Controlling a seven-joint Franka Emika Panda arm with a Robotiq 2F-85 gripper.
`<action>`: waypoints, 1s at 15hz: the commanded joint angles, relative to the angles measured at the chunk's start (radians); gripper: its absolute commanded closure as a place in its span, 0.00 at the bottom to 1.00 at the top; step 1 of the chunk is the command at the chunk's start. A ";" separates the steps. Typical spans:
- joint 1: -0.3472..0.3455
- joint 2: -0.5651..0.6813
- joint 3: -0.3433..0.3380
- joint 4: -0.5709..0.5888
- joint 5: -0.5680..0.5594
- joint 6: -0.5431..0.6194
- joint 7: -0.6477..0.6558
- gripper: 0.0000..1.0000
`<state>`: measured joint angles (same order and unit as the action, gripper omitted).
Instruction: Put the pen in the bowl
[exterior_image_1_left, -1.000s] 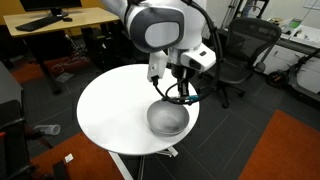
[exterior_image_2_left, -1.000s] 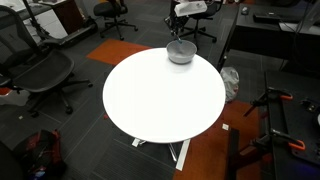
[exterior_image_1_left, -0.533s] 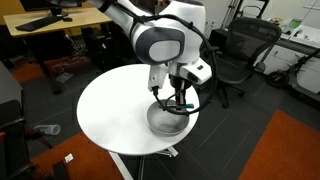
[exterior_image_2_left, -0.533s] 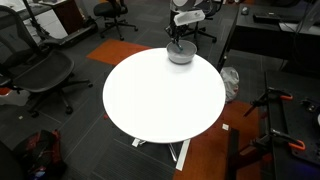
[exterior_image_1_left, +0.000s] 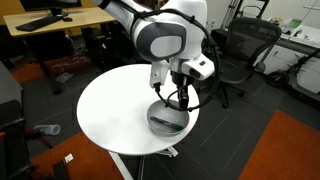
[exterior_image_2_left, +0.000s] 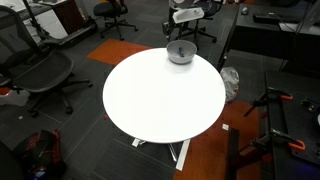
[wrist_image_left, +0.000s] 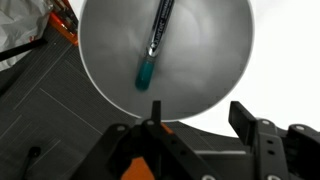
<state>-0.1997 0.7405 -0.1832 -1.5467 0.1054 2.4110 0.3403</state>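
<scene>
In the wrist view the pen (wrist_image_left: 155, 45), dark with a teal end, lies loose inside the grey bowl (wrist_image_left: 215, 60). My gripper (wrist_image_left: 198, 112) hangs just above the bowl, its jaws apart and nothing between them. Both exterior views show the bowl (exterior_image_1_left: 168, 120) (exterior_image_2_left: 180, 54) at the rim of the round white table (exterior_image_1_left: 110, 105) (exterior_image_2_left: 160, 100), and the first shows the gripper (exterior_image_1_left: 178, 101) (exterior_image_2_left: 180, 39) over it. The pen can be seen in the bowl in those views.
Black office chairs (exterior_image_1_left: 245, 50) (exterior_image_2_left: 45, 70) stand around the table. A wooden desk (exterior_image_1_left: 60, 20) is behind it. Orange carpet patches (exterior_image_1_left: 290, 145) (exterior_image_2_left: 205, 150) lie on the dark floor. The bowl sits close to the table edge.
The gripper came down over the bowl with the pen, then its jaws opened. The pen now lies in the bowl, free of the fingers.
</scene>
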 joint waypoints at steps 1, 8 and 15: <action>0.022 -0.100 -0.014 -0.055 0.007 -0.008 0.019 0.00; 0.080 -0.335 -0.032 -0.188 -0.039 -0.031 0.055 0.00; 0.120 -0.539 -0.025 -0.321 -0.112 -0.110 0.101 0.00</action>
<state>-0.0989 0.3044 -0.2071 -1.7798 0.0304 2.3423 0.4033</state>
